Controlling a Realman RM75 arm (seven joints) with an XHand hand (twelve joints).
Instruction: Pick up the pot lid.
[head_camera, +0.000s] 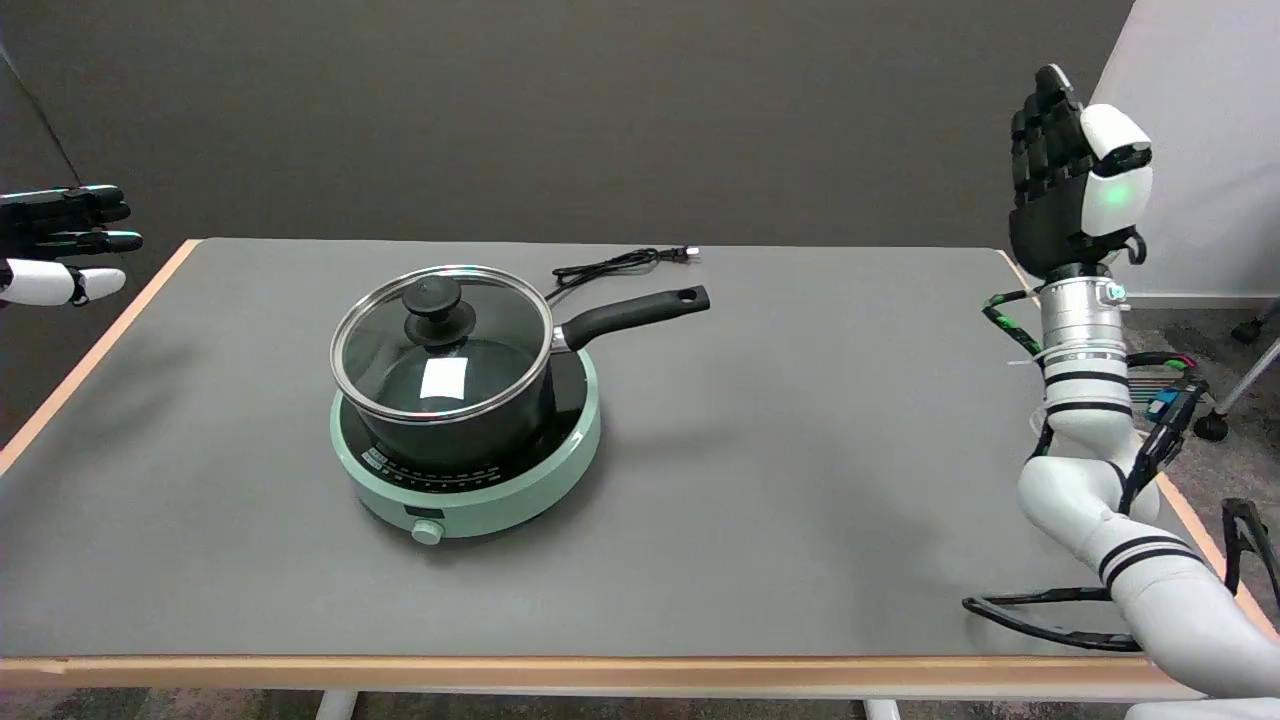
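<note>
My right hand (1072, 180) is raised upright past the table's (800, 450) right edge, fingers extended side by side, empty. The pot lid (442, 343) sits on the pot (480, 420), well apart.

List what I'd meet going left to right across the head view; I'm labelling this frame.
Idle left hand → glass pot lid on the black pot, on the green induction cooker → pot handle → right hand, raised at the table's right edge, holding nothing.
</note>
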